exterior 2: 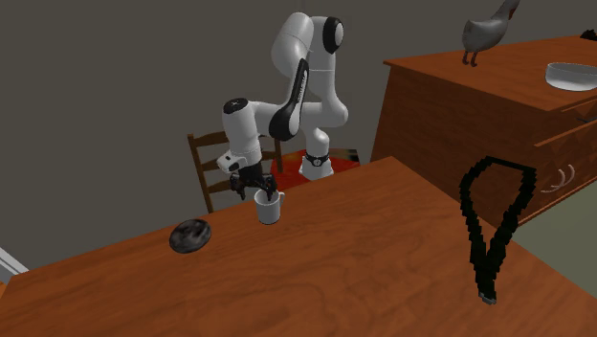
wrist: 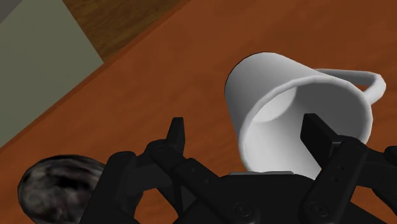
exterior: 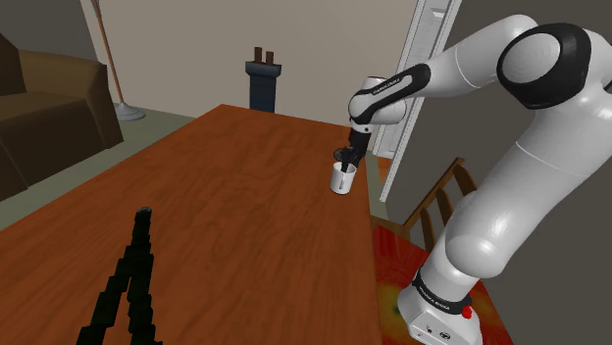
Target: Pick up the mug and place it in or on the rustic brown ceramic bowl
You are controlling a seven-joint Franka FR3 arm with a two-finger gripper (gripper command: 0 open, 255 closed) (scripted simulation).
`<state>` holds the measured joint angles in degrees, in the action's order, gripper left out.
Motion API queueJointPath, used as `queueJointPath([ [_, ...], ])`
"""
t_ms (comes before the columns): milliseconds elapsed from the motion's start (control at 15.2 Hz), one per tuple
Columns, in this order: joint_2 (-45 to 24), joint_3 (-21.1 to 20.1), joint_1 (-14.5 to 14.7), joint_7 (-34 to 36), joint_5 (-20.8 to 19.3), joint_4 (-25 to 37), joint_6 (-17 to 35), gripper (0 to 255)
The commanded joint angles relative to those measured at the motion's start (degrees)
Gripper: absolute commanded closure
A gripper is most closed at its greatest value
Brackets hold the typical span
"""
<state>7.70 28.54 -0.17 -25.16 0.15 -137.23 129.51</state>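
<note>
While the tool stands spread astride the wall of the white mug, apparently not yet gripping, the lift and carry to the dark bowl beside it remain.

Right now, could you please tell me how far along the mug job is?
Approach looks done: the gripper is at the white mug. In hand: open fingers straddle its wall, not clasping. Left: grasp, lift, set it in the dark bowl nearby.
</note>
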Motion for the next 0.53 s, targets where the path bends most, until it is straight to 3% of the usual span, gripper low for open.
queueJointPath([
  [0,-1.21,0.16,0.16,-0.58,0.75,-0.62,1.72,0],
  [462,-1.53,0.19,0.19,-0.73,0.96,-0.80,2.19,0],
])
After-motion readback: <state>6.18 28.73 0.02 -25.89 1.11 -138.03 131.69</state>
